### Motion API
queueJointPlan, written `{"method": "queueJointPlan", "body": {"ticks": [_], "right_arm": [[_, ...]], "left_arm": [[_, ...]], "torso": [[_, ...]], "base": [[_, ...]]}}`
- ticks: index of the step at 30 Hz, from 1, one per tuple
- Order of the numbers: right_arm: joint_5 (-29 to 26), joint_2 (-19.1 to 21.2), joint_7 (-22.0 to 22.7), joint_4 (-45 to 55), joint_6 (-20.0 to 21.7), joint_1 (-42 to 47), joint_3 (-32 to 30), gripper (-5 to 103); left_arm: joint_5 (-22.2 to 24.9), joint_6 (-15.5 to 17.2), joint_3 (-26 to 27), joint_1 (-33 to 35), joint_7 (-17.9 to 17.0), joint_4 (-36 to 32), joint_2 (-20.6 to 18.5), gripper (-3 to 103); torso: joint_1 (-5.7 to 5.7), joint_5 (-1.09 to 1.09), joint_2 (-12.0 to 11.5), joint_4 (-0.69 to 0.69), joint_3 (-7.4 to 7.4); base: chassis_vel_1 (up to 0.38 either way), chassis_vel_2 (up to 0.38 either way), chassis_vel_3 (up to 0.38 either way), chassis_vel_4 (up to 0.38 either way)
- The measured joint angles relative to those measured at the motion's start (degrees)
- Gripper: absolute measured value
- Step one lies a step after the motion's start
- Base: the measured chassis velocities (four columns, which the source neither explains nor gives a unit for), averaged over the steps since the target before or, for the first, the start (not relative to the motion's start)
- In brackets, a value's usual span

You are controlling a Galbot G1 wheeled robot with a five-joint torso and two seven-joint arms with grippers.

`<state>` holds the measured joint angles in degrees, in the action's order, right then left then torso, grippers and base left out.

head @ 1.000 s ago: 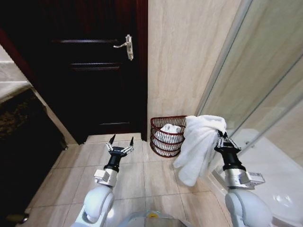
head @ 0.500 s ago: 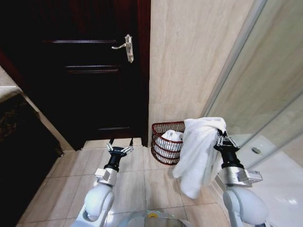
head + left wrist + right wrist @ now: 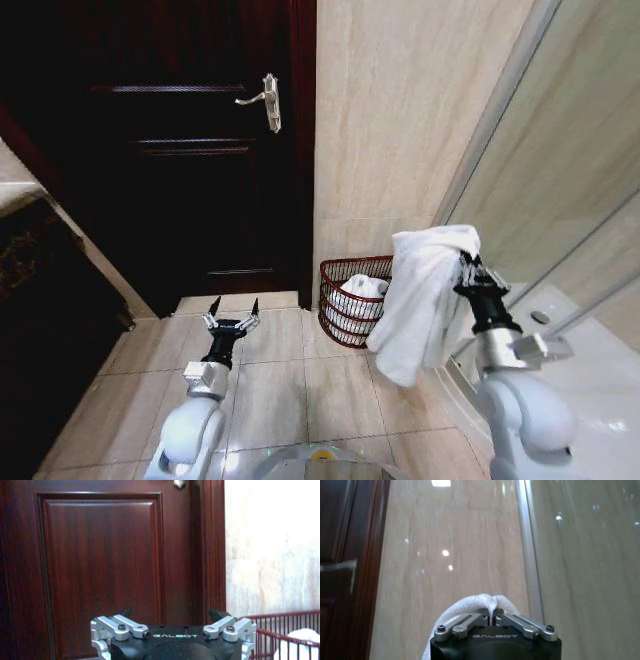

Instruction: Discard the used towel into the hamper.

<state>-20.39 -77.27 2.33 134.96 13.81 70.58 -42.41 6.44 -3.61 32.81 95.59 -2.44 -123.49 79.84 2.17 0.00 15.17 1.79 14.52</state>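
Dark reddish wood door (image 3: pixel 190 150) takes up the upper left of the head view, paneled, with a silver lever handle (image 3: pixel 262 100) near its right edge. Right next to it, the beige marble-look wall (image 3: pixel 400 120) runs up the middle. A glass shower screen (image 3: pixel 560 170) with a metal frame slants across the right side. Floor's light beige tile (image 3: pixel 280 370) along the bottom, and there's a dark cabinet or counter (image 3: pixel 40 280) at the left edge, too dim to make out.
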Motion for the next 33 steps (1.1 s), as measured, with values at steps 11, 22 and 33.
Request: {"method": "queueJointPlan", "body": {"ticks": [11, 22, 33], "right_arm": [[-12.65, 9.79, 4.95, -9.43, 6.19, -25.59, 3.7, 3], [-17.34, 9.76, 5.47, -26.12, -2.6, -42.99, 16.19, 3], [-12.36, 0.9, -0.07, -42.9, -19.16, -41.17, 18.48, 3]], "left_arm": [[-2.36, -1.54, -0.29, 0.5, 0.08, -0.66, 0.7, 100], [-2.07, -0.97, 1.96, -0.34, 0.03, -1.24, -0.36, 100], [-2.32, -2.1, 1.01, -0.2, -0.04, -1.55, 0.02, 100]], "torso": [[0.01, 0.02, 0.0, 0.0, 0.01], [0.01, -0.02, 0.0, 0.0, 0.01], [0.01, -0.01, 0.0, 0.01, 0.0]], "base": [[0.0, 0.0, 0.0, 0.0], [0.0, 0.0, 0.0, 0.0], [0.0, 0.0, 0.0, 0.0]]}}
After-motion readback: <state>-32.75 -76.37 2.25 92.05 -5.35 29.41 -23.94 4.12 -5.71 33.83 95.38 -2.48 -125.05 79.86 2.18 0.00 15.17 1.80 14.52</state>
